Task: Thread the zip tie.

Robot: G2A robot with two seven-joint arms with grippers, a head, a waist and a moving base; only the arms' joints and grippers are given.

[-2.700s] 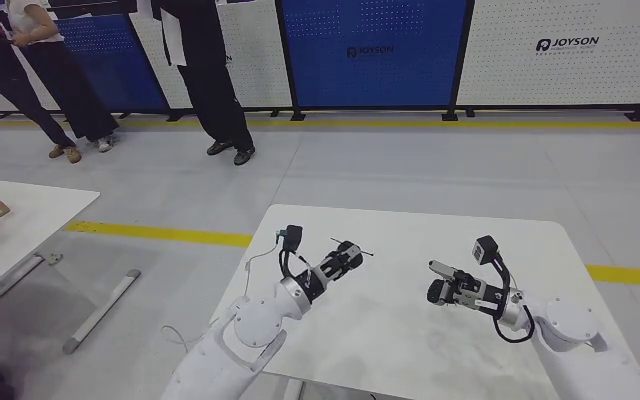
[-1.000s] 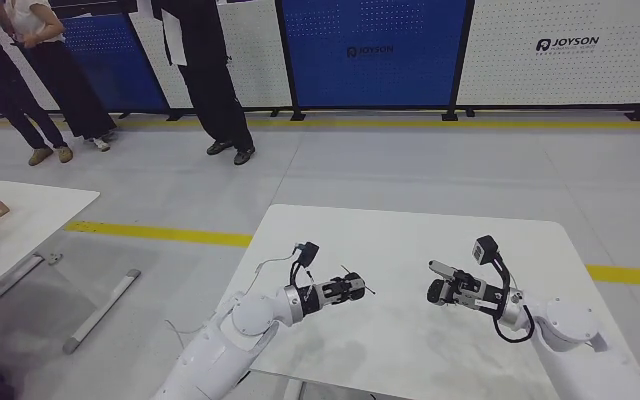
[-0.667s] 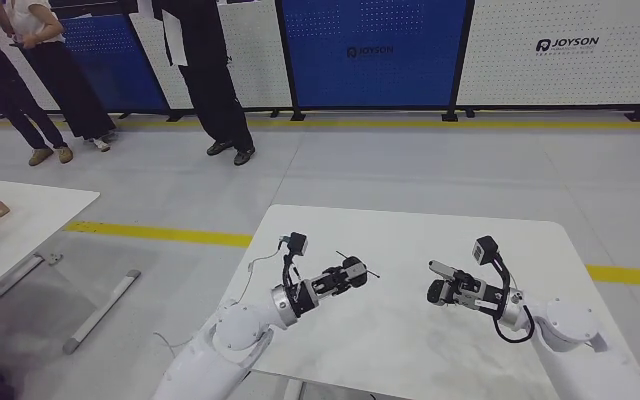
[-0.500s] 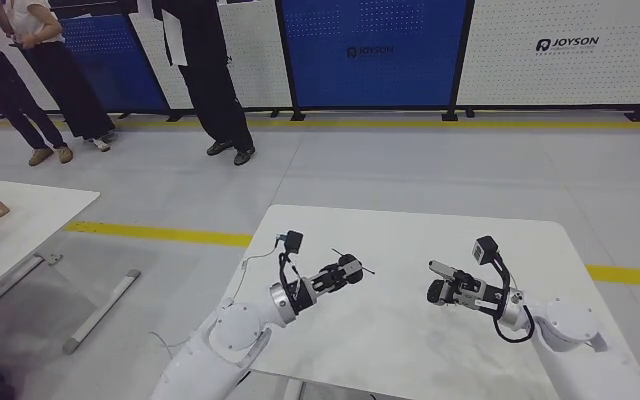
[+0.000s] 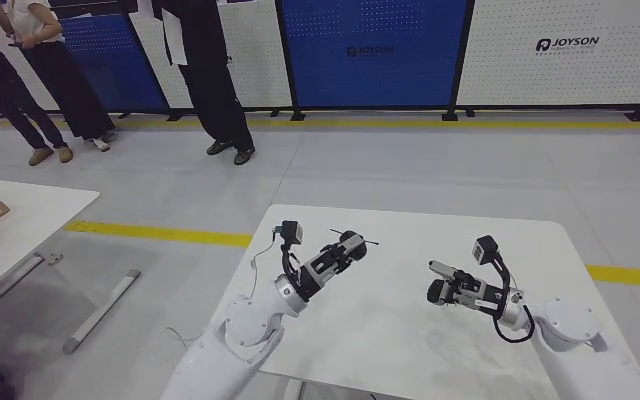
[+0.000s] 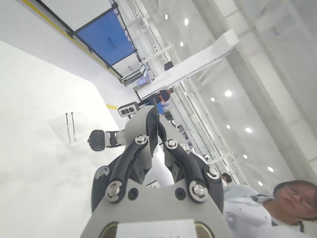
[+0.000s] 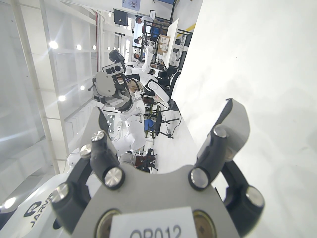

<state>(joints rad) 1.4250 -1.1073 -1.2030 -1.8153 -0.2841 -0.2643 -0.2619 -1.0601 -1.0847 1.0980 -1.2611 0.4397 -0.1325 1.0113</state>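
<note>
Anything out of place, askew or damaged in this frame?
Nothing stands out. The left gripper is shut on the zip tie above the table. The right gripper is open, empty and apart from it. No damage is visible.

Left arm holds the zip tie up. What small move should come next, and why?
Probably carry the left pincer toward the right pincer. The left one is shut on the zip tie above the table; the right one is open, empty and apart from it.

logos (image 5: 567, 43) on wall panels (image 5: 530, 75), label (image 7: 151, 223) on right hand (image 7: 164, 110)
</note>
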